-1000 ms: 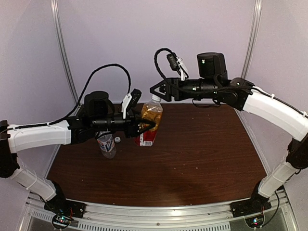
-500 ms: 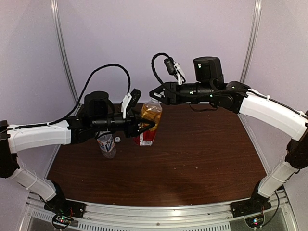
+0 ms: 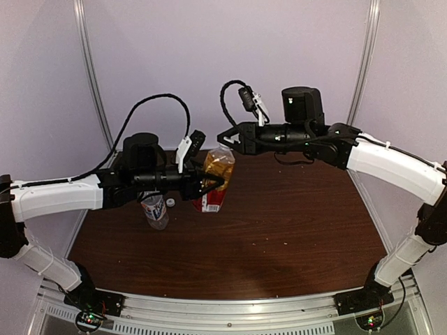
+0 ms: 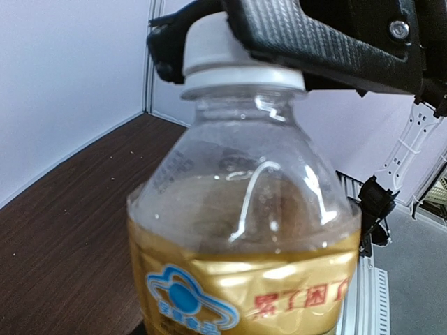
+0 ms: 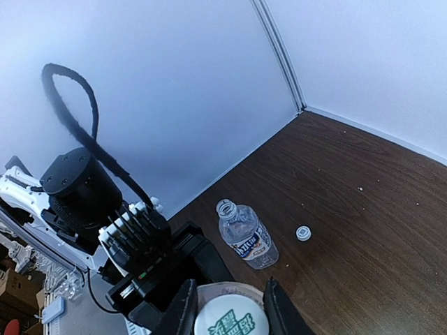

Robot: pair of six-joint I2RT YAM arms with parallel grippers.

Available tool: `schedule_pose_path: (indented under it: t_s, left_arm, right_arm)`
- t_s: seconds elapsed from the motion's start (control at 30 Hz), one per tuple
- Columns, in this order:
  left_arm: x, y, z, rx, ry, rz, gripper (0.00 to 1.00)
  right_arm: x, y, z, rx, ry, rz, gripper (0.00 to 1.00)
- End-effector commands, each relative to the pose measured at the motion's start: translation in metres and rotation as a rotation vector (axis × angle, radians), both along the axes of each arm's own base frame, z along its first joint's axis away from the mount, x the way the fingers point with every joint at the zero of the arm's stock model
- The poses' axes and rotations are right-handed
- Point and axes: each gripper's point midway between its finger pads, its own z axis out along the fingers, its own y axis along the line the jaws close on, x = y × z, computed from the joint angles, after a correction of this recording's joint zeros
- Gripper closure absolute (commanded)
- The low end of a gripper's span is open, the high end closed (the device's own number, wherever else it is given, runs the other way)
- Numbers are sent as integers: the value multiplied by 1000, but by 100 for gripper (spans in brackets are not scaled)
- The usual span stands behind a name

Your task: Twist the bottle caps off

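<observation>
The near part of the counter [image 3: 279,230] was dark wood. Further in, left of centre in the top view, the clear bottle [image 3: 155,209] stood with its neck open. Its loose cap [image 3: 170,202] lay on the wood just beside it, to the right. I judged that half of the task done.

Beyond that, at centre frame, your left gripper [image 3: 209,183] was pinching the amber bottle [image 3: 220,164] across its labelled body, and the bottle leaned slightly. Above it, your right gripper [image 3: 225,137] was pressed together on the white cap [image 4: 220,42]. The right wrist view showed one finger on each side of the cap. The left wrist view showed it seated on its collar with no gap visible.

Finding: the step in hand was the grasp on the second cap, with no sign of loosening.

The next move called for you to turn the right wrist in the loosening direction while the left grip held the body against spin. Expect to regrasp. Lift the cap only once the thread is free, and keep the bottle upright, since its soft wall could push liquid out.
</observation>
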Motion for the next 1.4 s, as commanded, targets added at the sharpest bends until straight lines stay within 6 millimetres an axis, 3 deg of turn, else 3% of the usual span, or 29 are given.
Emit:
schedule_pose_path:
  t_s: [0.0,0.13,0.33,0.53,0.73,0.93,1.27,1.37]
  left_arm:
    - [-11,0,36,-89,-86,-47,65]
    - [-32,-2,41,-125,-102,-161,65]
    - [-89,2,64,-218,-120,-477,64]
    - [-113,9,71,-241,-101,-618,65]
    - [-113,8,72,-248,-99,-622,65]
    - [-103,5,69,-233,-103,-559,65]
    - [-63,0,55,-139,-128,-328,62]
    - [-53,1,52,-119,-132,-273,62]
  right_arm:
    - [-9,-6,18,23,-94,47,100]
    - [-27,0,22,53,-159,203,100]
    - [-74,5,27,85,-260,545,100]
    - [-99,3,26,106,-307,764,97]
    - [-103,1,29,143,-293,824,89]
    - [-85,0,40,115,-297,667,75]
    - [-59,-21,62,101,-273,365,25]
    - [-48,-26,68,101,-242,276,16]
